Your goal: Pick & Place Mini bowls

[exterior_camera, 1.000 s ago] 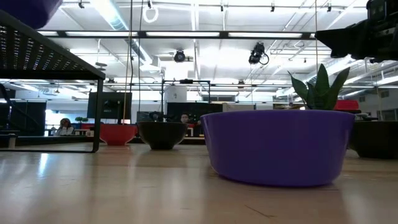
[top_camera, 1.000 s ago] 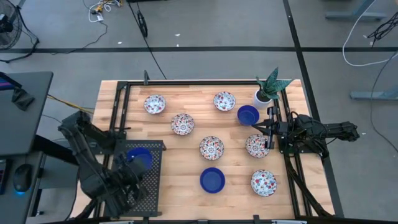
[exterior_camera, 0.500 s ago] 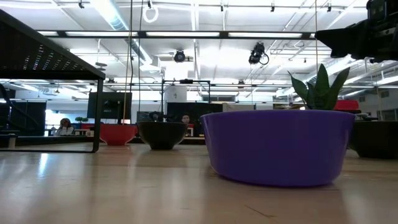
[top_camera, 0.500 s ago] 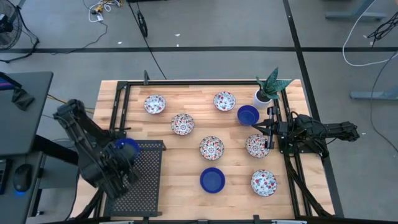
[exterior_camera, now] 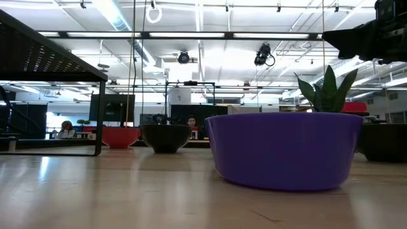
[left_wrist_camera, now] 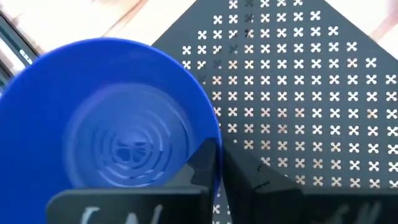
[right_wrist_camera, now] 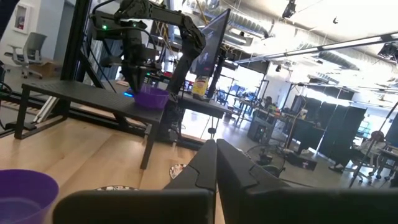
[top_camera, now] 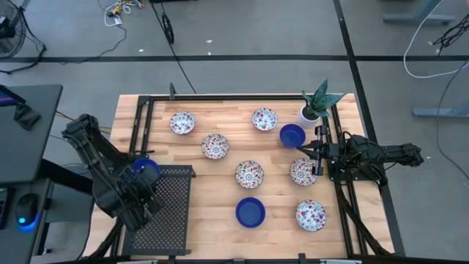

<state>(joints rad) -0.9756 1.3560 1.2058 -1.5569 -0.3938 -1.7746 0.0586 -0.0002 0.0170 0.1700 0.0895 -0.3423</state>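
**Blue bowl at the rack's corner, eight bowls not yet placed**

Fingers of the left gripper (left_wrist_camera: 217,163) pinch the rim of a solid cobalt blue round mini bowl (left_wrist_camera: 109,121), one finger inside the wall and one outside, so the bowl hangs just beside them at the far-left corner of the black perforated metal rack (top_camera: 167,209). Whether the bowl already rests on the rack or is held above it I cannot tell. The right gripper (top_camera: 316,158) waits with fingers clenched on nothing at the right edge of the wooden surface (top_camera: 227,183), with one patterned bowl just in front of those fingers.

As a judgement, the task is at its start: this is the first bowl reaching the rack, and nothing else lies on it. Left on the surface are two more blue bowls (top_camera: 250,212) (top_camera: 292,135) and six white bowls with red-and-blue floral pattern, such as the middle one (top_camera: 249,174), all well apart from the left fingers. A white plant pot (top_camera: 308,114) stands at the far right.

No brand, label or writing can be read anywhere.
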